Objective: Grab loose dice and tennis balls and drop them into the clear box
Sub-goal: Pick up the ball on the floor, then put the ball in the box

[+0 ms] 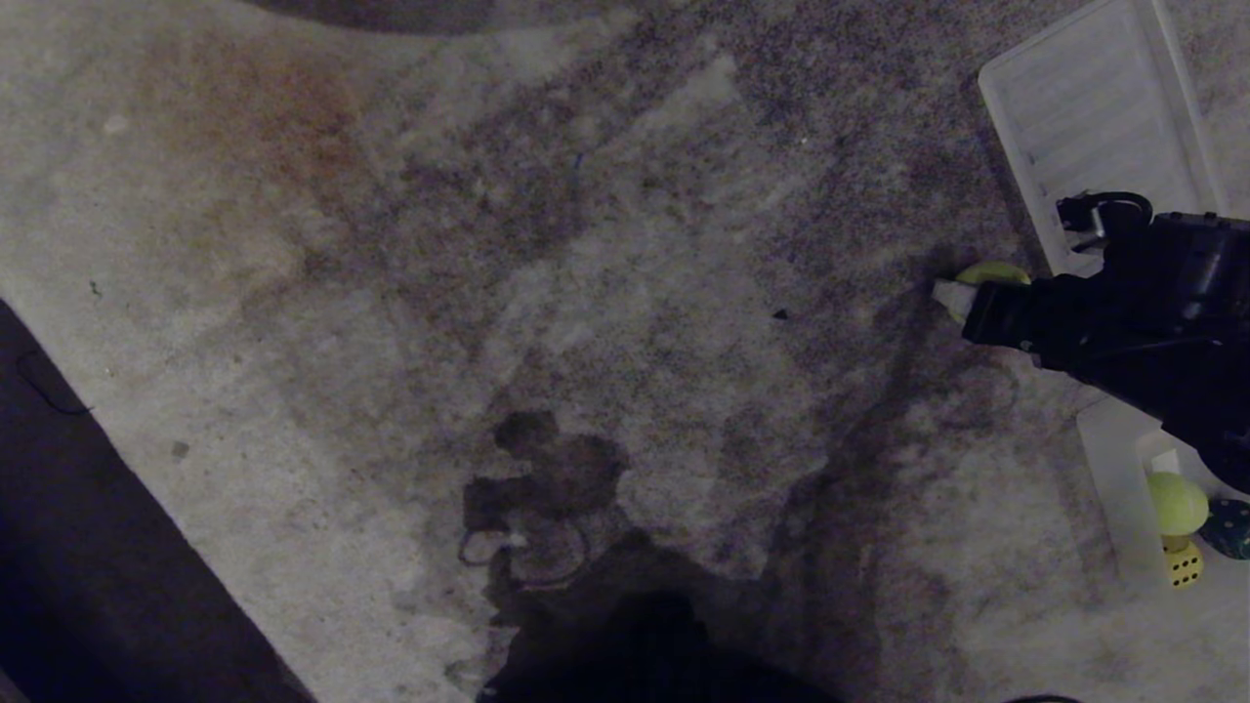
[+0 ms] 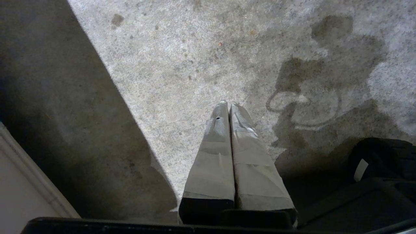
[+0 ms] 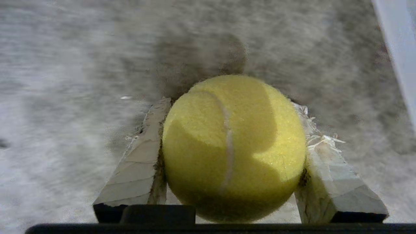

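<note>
Beside the ribbed lid (image 1: 1094, 117) your right gripper (image 3: 232, 104) clamps a tennis ball (image 3: 234, 148); your left gripper (image 2: 228, 104) sits closed

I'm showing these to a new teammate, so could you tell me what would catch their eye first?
Most striking is the tennis ball filling the right wrist view, pressed between the right hand's two taped fingers above the concrete floor. In the head view, the clear box at the lower right already holds another tennis ball, a yellow die and a dark green die.
</note>
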Robot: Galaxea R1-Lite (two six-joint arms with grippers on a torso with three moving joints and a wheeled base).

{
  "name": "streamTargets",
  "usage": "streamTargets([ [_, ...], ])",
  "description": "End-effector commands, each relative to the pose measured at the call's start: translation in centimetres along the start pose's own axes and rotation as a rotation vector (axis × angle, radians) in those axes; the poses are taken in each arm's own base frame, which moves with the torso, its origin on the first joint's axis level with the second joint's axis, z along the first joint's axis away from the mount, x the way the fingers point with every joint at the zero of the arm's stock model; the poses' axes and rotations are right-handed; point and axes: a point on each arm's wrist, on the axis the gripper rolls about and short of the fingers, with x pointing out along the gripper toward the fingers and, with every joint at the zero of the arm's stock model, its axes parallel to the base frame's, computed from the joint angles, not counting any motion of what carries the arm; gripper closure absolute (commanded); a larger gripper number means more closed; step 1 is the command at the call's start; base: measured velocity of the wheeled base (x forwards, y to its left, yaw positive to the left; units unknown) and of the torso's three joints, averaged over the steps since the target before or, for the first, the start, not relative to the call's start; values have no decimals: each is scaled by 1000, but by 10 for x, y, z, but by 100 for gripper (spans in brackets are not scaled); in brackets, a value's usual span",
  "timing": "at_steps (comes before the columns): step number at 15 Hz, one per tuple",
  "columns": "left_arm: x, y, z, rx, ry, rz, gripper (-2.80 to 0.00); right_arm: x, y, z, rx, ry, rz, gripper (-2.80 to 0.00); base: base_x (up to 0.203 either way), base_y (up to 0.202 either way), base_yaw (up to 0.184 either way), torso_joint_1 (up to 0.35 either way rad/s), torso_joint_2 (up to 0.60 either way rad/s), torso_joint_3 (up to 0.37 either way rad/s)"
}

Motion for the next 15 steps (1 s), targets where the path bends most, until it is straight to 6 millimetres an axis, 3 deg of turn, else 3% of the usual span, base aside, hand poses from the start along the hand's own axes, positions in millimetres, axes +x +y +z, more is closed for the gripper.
streamTargets([
  [1, 0, 0, 0, 0, 1, 0, 0, -19, 2, 7, 1, -16, 7, 0, 0, 0, 0, 0, 0, 0],
  [4, 0, 0, 0, 0, 2, 0, 0, -58, 3, 12, 1, 8, 6, 0, 0, 0, 0, 0, 0, 0],
  [7, 0, 0, 0, 0, 3, 1, 0, -112, 4, 14, -10, 56, 2, 0, 0, 0, 0, 0, 0, 0],
  [10, 0, 0, 0, 0, 2, 0, 0, -168, 2, -1, -27, 114, -25, 0, 0, 0, 0, 0, 0, 0],
  [12, 0, 0, 0, 0, 2, 0, 0, -189, -8, -24, -38, 180, -131, 0, 0, 0, 0, 0, 0, 0],
  [15, 0, 0, 0, 0, 2, 1, 0, -204, -14, -38, -38, 201, -212, 0, 0, 0, 0, 0, 0, 0],
])
